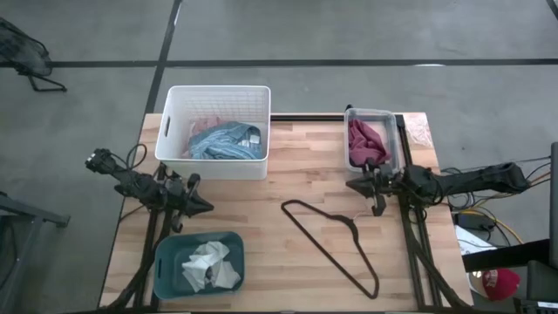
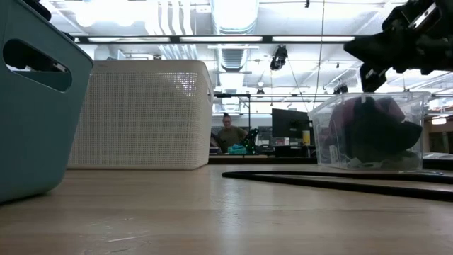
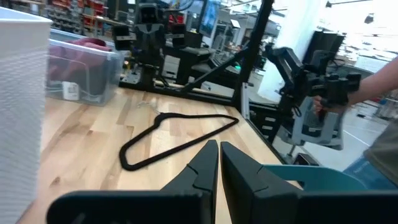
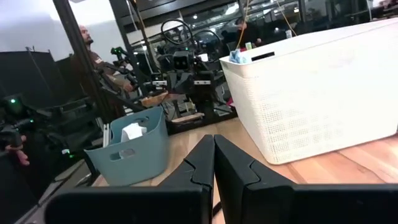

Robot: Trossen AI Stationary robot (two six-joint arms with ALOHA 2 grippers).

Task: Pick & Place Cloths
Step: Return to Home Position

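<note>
Left claw [image 1: 207,207] and right claw [image 1: 352,184] hover closed over wooden table [image 1: 305,174], a person [image 2: 228,133] visible beyond.

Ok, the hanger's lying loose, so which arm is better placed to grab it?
Probably the right: the right gripper hangs close by the hanger, near its hook, while the left gripper is clearly farther off.

From the high view I see the wooden bench [image 1: 305,179] carrying four things. A white basket [image 1: 212,166] stands at 11 o'clock, a clear tub [image 1: 370,112] at 1 o'clock against the far edge, and a blue bin [image 1: 199,236] at 7 o'clock. A thin black hanger [image 1: 284,208] lies flat from centre toward 5 o'clock
</note>
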